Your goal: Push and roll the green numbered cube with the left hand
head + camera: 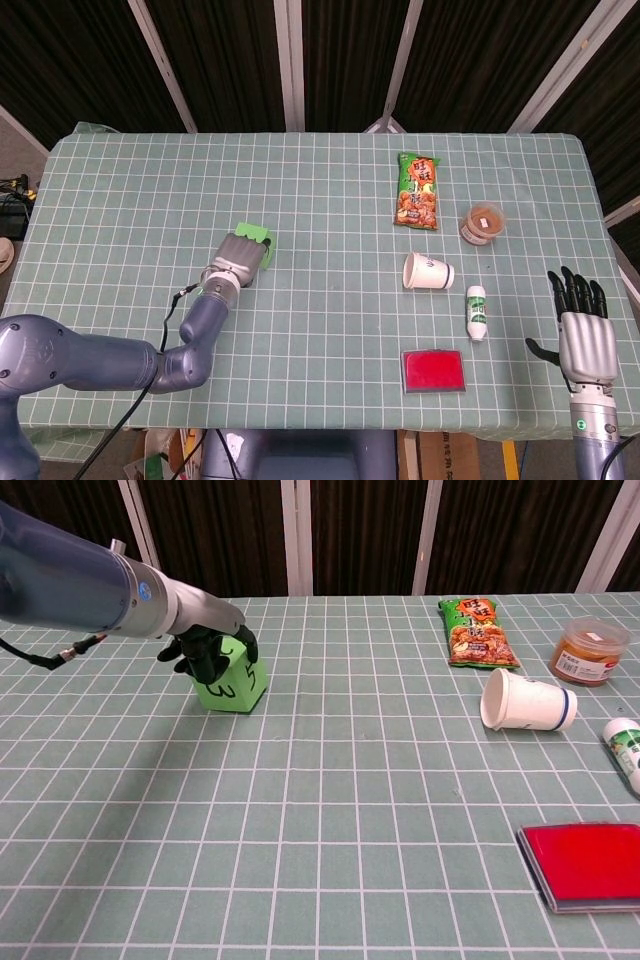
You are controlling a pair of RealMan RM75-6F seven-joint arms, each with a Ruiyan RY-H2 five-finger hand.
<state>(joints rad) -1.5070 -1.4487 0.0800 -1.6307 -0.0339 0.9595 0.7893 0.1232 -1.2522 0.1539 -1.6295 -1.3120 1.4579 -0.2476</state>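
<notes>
The green numbered cube sits on the left part of the checked table, showing a 3 on its near face and a 5 on its right side. My left hand rests on the cube's top and far left side, fingers curled over it. From the head view the left hand covers most of the green cube, only a rim showing. My right hand hangs over the table's right front corner, fingers straight and apart, holding nothing.
A snack bag and a brown-lidded jar lie at the back right. A white paper cup lies on its side, with a small white bottle and a red flat case nearer the front.
</notes>
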